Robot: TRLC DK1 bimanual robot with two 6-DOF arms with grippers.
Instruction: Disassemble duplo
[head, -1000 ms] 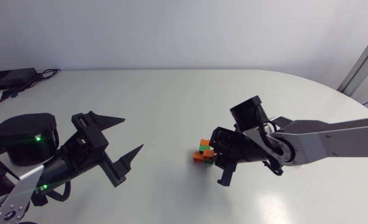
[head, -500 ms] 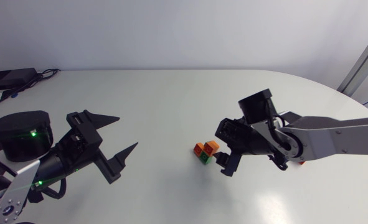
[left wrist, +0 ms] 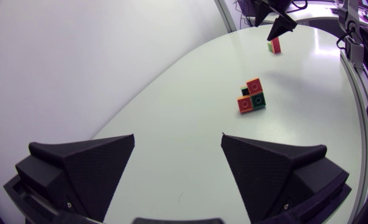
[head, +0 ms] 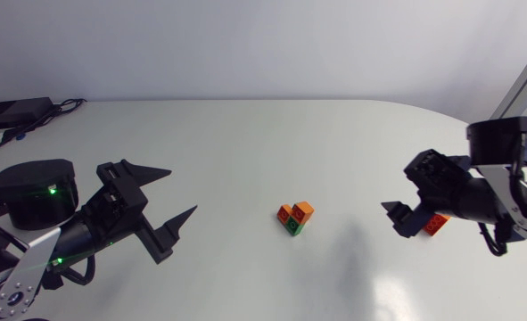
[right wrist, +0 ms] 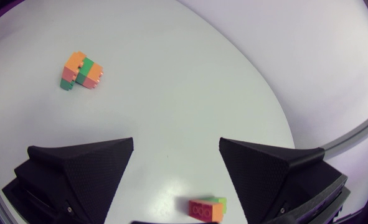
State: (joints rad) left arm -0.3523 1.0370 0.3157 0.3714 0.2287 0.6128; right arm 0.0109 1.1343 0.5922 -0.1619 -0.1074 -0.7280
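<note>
My left gripper (head: 182,190) (left wrist: 177,142) hung with its jaws spread wide and nothing between the two black wedge fingers. Only the bare white table (head: 245,143) showed through the gap.

My right gripper (head: 395,191) (right wrist: 176,146) was just as wide open and gripped nothing. Under its gap, close in toward the palm, a small red and green plastic brick (right wrist: 207,208) (head: 435,223) lay on the tabletop. Neither finger touched it in my right wrist view. From overhead it showed just beside the gripper's body, partly hidden by it.

Well ahead of the right gripper, off toward the side of one finger, sat the clump of orange, red and green plastic duplo bricks (right wrist: 81,71) (head: 294,217). The bricks were joined in a stepped shape and rested on the table. From overhead the clump lay between my two grippers, well apart from both and touched by neither.

Seen from my left wrist, the clump (left wrist: 252,96) stood far ahead of the open left gripper, toward the side of one finger, with its studs facing sideways. Farther on, the small brick (left wrist: 274,45) lay just below the tips of my right gripper.
</note>
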